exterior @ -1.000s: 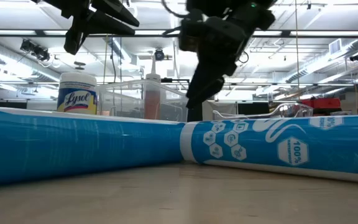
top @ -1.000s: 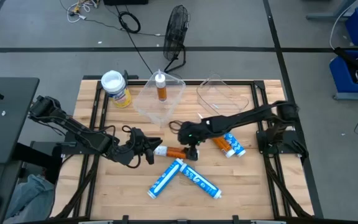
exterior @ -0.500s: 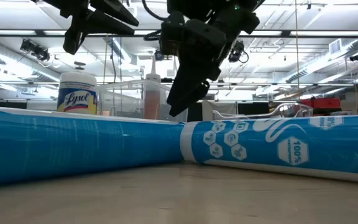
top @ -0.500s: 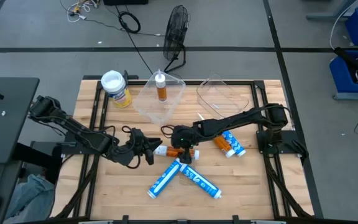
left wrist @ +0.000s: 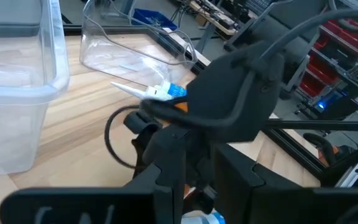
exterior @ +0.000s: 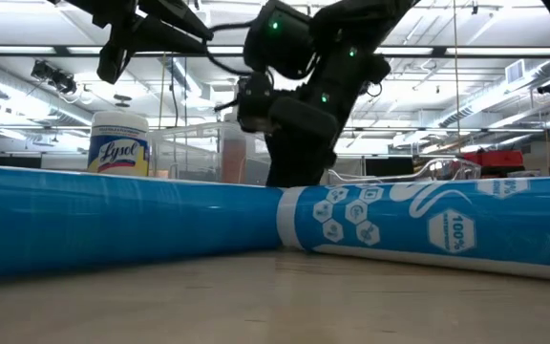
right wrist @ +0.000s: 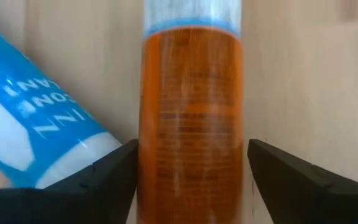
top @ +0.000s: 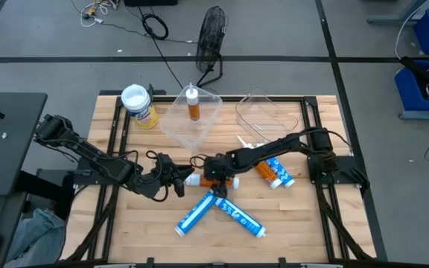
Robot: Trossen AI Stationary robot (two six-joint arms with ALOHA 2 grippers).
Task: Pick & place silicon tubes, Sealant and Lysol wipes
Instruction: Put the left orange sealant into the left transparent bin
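Since the earlier frames, the right gripper (top: 213,177) has travelled leftward along the table and dropped lower over the orange tube (top: 208,182); the left gripper (top: 179,179) has not shifted.

High view: a wooden table (top: 296,223) stands on a grey floor crossed by dark lines. The left gripper sits just beside the white end of the orange tube, its fingers narrow. Two blue-and-white tubes (top: 222,211) lie crossed in a V near the front edge. Another orange tube (top: 264,172) and a small blue tube (top: 280,172) lie side by side to the right. The yellow wipes canister (top: 139,105) stands upright at the rear left corner. Two clear bins occupy the rear; the left bin (top: 192,115) contains an upright orange bottle (top: 192,103), and the right bin (top: 263,112) is beside it. A black fan (top: 211,41) and cables lie on the floor behind.

Low view: the blue-and-white tubes (exterior: 256,225) fill the foreground. The canister (exterior: 119,142) and the bin (exterior: 199,151) stand behind, under ceiling light strips. The right arm (exterior: 299,91) reaches down behind the tubes.

Left wrist view: the right arm (left wrist: 229,106) fills the centre above the wood surface; a clear bin (left wrist: 17,81) and shelving lie beyond.

Right wrist view: the orange tube (right wrist: 190,118) lies between the two spread fingers (right wrist: 114,171), neither visibly touching it; a blue tube (right wrist: 36,118) lies beside it.
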